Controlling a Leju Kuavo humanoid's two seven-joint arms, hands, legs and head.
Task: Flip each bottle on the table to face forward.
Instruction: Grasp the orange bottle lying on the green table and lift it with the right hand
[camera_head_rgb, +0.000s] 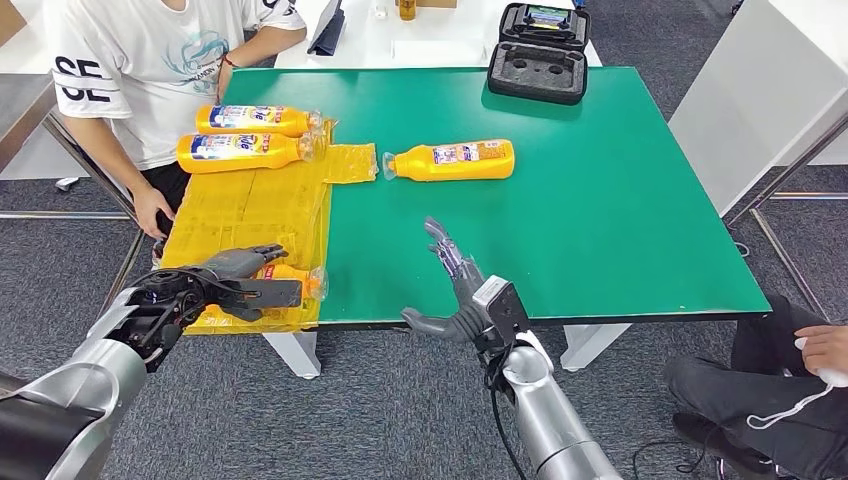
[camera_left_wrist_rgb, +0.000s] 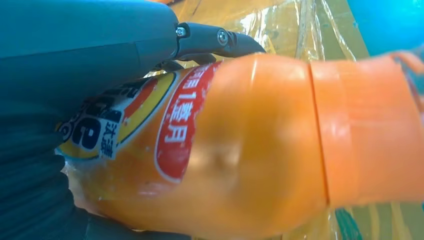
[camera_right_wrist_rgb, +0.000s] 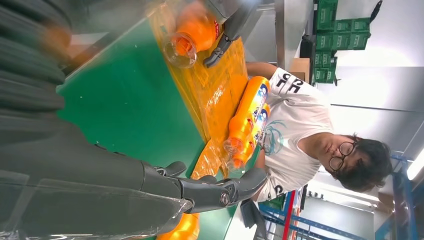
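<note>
a green counter (camera_head_rgb: 600, 200) with a yellow plastic sheet (camera_head_rgb: 250, 205) over its left side. the left hand (camera_head_rgb: 235, 280) is open against an orange bottle (camera_head_rgb: 295, 278) lying at the sheet's near edge. the right hand (camera_head_rgb: 455, 290) hovers at the counter's near edge, fingers spread, holding nothing. two more bottles (camera_head_rgb: 245, 135) lie side by side at the sheet's far end, and a fourth bottle (camera_head_rgb: 450, 160) lies just beside the sheet on the green. a seated person (camera_head_rgb: 150, 60) is at the far left corner.

My head camera looks forward and down over the green rectangular table (camera_head_rgb: 600, 200). My left wrist camera sits very close behind the fingers (camera_left_wrist_rgb: 220, 40), against the orange plastic bottle (camera_left_wrist_rgb: 240, 150); my right wrist camera also shows that bottle, farther off.
</note>
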